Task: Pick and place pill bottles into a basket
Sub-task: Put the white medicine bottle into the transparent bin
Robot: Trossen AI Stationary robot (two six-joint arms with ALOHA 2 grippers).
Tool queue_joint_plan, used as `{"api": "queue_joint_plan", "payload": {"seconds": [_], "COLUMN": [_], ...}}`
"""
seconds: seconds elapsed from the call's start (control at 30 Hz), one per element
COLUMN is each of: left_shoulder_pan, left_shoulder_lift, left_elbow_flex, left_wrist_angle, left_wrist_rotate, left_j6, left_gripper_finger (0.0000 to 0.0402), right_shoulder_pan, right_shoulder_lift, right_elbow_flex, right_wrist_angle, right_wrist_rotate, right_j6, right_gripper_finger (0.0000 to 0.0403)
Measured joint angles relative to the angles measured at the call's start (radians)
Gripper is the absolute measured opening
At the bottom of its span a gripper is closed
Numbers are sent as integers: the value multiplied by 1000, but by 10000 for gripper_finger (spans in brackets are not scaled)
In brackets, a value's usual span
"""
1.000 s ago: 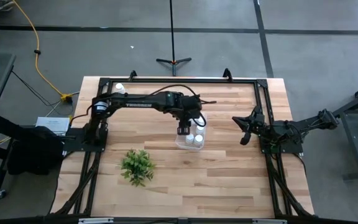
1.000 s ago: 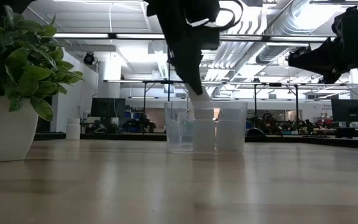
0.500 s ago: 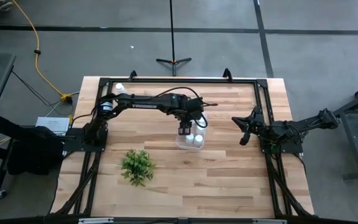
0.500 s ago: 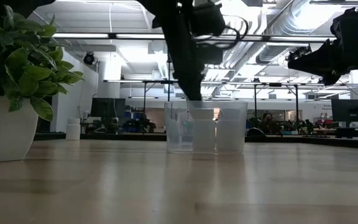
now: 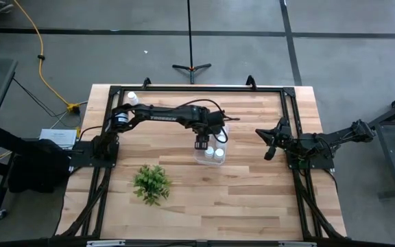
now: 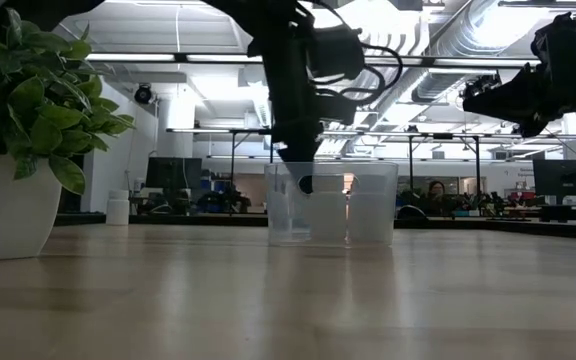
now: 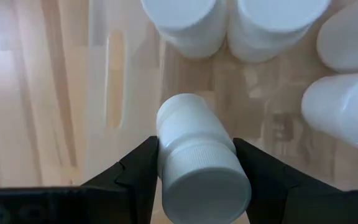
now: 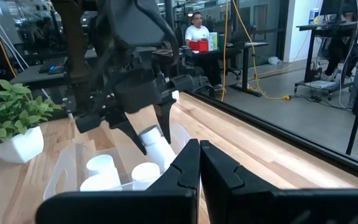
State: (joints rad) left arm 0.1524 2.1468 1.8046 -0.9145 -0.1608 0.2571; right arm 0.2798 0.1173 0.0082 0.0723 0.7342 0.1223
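My left gripper (image 5: 201, 143) reaches down into the clear basket (image 5: 211, 152) at the table's middle, shut on a white pill bottle (image 7: 194, 143). Several more white bottles (image 7: 185, 18) stand on the basket's floor beside it; at least three show in the high view (image 5: 214, 153). In the low view the gripper (image 6: 303, 175) is below the basket's rim (image 6: 331, 166). One bottle (image 5: 133, 98) stands at the table's far left corner. My right gripper (image 5: 269, 144) is shut and empty, held above the table's right side. My left gripper pinches the bottle at its cap end (image 7: 166, 158) between its two fingers, one on each side. The fingers come from above, pointing down into the basket. The bottle hangs tilted, its base (image 7: 182, 109) downward; whether it touches the basket's floor I cannot tell.
A small green plant in a white pot (image 5: 151, 182) stands near the table's front left. A dark frame (image 5: 197, 89) runs around the table's edges. A person sits in the room beyond the table, in the right wrist view (image 8: 197, 28).
My left gripper has gone down with the bottle, from above the basket's rim to inside the basket, and has turned more upright. The bottle has stayed in its hold.
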Motion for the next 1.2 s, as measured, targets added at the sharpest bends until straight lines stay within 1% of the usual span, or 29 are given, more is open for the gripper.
{"api": "queue_joint_plan", "payload": {"seconds": [0.4,0.7,0.83,1.0,1.2], "left_shoulder_pan": [-1,-1,-1,-1,-2], "left_shoulder_lift": [4,3,3,3,3], "left_elbow_flex": [-1,-1,-1,-1,-1], "left_wrist_angle": [-3,0,0,0,-7], "left_wrist_rotate": [-11,-15,-18,-22,-78], "left_j6": [30,30,30,30,31], "left_gripper_finger": [219,273,290,297,298], "right_shoulder_pan": [0,0,0,0,0], "right_shoulder_lift": [0,0,0,0,0], "right_elbow_flex": [0,0,0,0,0], "right_wrist_angle": [0,0,0,0,0], "right_wrist_rotate": [0,0,0,0,0], "right_j6": [0,0,0,0,0], "right_gripper_finger": [1,2,1,1,1]}}
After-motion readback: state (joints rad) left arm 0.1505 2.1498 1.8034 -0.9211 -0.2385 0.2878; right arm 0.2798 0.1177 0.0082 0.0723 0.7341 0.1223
